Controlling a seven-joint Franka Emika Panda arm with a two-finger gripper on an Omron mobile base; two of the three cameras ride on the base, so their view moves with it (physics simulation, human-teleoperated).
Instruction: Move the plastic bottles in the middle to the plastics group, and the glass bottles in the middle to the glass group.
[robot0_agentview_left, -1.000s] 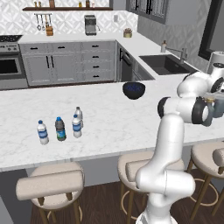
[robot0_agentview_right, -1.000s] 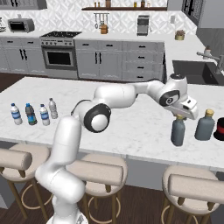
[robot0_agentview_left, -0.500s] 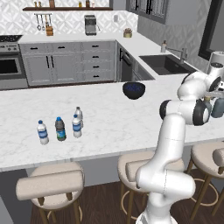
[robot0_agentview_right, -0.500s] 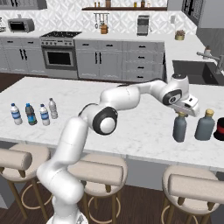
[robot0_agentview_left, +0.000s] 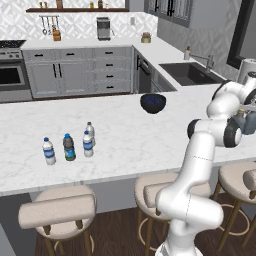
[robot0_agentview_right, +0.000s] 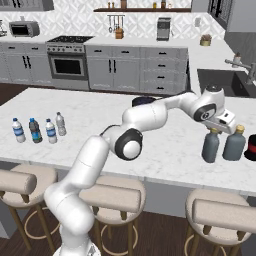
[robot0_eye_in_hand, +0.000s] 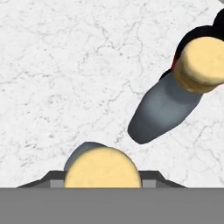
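My gripper (robot0_agentview_right: 216, 129) is at the right end of the counter, shut on the cork-topped neck of the squat grey-teal glass bottle (robot0_agentview_right: 210, 146). In the hand view its cork (robot0_eye_in_hand: 103, 168) sits between my fingertips (robot0_eye_in_hand: 49, 177). The bottle's base looks to be at counter level. Just to its right stands the dark slate-blue bottle of the glass group (robot0_agentview_right: 234, 143), also corked (robot0_eye_in_hand: 162, 107); the two are close but apart. Far to the left several slim plastic bottles stand in a cluster, among them a dark-bodied one (robot0_agentview_left: 69, 147) (robot0_agentview_right: 35, 131).
A dark blue bowl (robot0_agentview_left: 153, 102) stands mid-counter towards the far edge. A black and red object (robot0_agentview_right: 251, 148) sits right of the slate-blue bottle. A white paper roll (robot0_agentview_left: 248, 80) stands near the sink (robot0_agentview_left: 190, 73). Stools (robot0_agentview_right: 120, 197) line the near edge.
My gripper has carried the grey-teal bottle a little to the right, closer to the slate-blue bottle. The slim bottles on the left have not moved.
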